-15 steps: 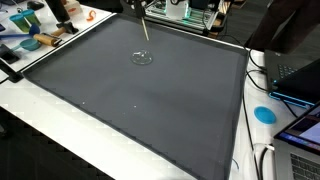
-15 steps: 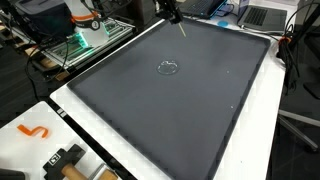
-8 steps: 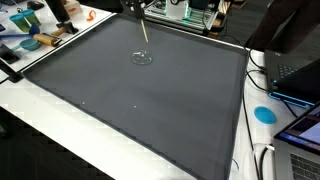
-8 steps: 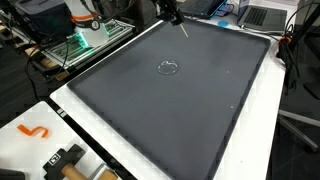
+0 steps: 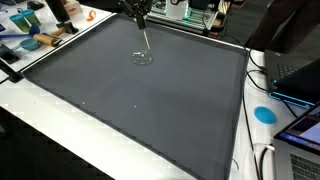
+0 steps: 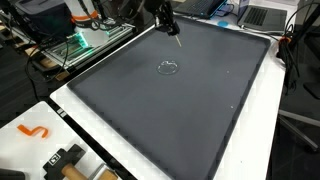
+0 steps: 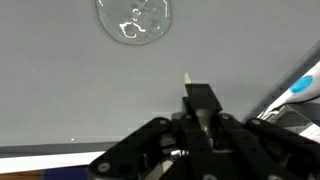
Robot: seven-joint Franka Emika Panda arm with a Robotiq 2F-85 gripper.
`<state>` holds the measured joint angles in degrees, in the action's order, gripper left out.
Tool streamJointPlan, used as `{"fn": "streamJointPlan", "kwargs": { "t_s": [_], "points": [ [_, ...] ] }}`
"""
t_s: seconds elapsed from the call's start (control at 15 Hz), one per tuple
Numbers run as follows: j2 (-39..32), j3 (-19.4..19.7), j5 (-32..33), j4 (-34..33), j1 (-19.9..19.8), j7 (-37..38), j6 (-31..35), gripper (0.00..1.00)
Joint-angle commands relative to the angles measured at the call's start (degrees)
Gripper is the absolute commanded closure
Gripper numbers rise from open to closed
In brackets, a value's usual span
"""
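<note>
1. A large dark grey mat (image 5: 150,110) is shown spread over a white table (image 5: 40,110), covering most of it in both exterior views.
2. The gripper (image 7: 200,105) is seen at the far edge of the mat. Its fingers are pressed together on a thin pale stick (image 7: 187,78), which is pinched near its upper end.
3. In an exterior view the stick (image 5: 144,38) is seen pointing down and slightly aslant from the gripper (image 5: 139,18) towards the mat. Whether its tip touches the mat cannot be told.
4. A small, clear, round dish (image 5: 143,57) lies flat on the mat, near the stick's tip. In an exterior view the dish (image 6: 168,67) is shown apart from the stick (image 6: 175,33). In the wrist view it sits at the top edge, ahead of the fingers.
5. Clutter is seen off the mat: a blue disc (image 5: 264,114) and a laptop (image 5: 295,75) on one side, an orange hook (image 6: 33,131) on another.
6. Risks are judged as follows.
   - The stick is thin and held by a short length, so it could pivot or slip between the fingers if its tip were pressed on the mat.
   - The dish looks light and is hard to see, so it could be nudged or skidded across the mat by a sideways touch.
   - The stick could be bent or snapped by too steep a descent.
</note>
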<state>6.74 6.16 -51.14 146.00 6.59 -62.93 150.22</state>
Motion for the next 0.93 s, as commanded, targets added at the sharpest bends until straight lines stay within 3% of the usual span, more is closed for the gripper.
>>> {"fn": "streamJointPlan", "kwargs": {
  "t_s": [0.0,0.73,0.87],
  "points": [
    [-1.4,-2.1,5.4,-0.6,-2.5,5.2,-1.7,0.97],
    [-1.3,-3.6,19.3,-2.9,-3.3,19.3,-6.2,0.97],
    [-1.2,-3.9,23.9,-3.7,-3.6,24.8,-7.4,0.97]
  ]
}}
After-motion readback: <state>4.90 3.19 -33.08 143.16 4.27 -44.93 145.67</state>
